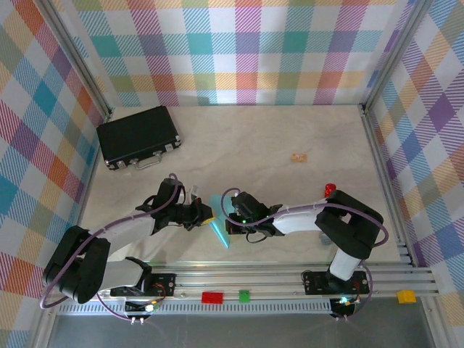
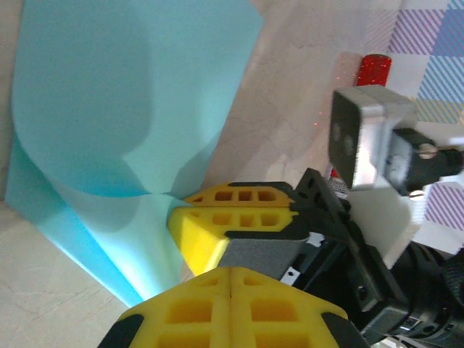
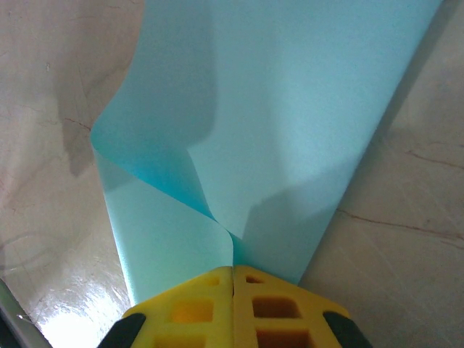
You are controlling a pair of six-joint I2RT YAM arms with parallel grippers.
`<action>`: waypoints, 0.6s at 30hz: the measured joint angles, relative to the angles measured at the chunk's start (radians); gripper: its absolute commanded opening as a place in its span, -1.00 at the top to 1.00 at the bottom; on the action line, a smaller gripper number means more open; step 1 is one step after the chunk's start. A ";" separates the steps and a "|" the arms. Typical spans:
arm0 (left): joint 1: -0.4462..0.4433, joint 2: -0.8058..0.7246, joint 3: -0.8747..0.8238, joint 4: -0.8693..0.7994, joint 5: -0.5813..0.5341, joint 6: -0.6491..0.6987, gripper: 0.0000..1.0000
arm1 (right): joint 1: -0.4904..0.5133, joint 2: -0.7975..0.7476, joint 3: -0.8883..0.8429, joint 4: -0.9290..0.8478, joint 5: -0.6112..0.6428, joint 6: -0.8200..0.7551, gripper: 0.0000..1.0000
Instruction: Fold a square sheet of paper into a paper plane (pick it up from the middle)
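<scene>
paper: curled, centre frame, above counter
right fingers: clamped on paper's fold
left fingers: closed at paper's edge, hold unclear

The one counter carried one sheet of turquoise paper, one black case, one small tan scrap and one red-tipped marker. There were two arms, a left arm and a right arm, and each ended in two yellow fingers (four in all): the left fingers and the right fingers. Along the single front rail sat three small blocks, one of each colour: one red block, one green block and one yellow block.
</scene>
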 measured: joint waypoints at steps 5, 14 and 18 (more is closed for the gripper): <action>-0.002 0.039 -0.002 0.026 0.005 -0.015 1.00 | 0.000 0.000 0.000 0.000 0.000 0.000 1.00; -0.020 0.099 -0.001 0.049 0.007 -0.026 1.00 | 0.000 0.000 0.000 0.000 0.000 0.000 1.00; -0.029 0.137 0.001 0.048 0.006 -0.026 1.00 | 0.000 0.002 0.000 0.003 0.000 0.000 1.00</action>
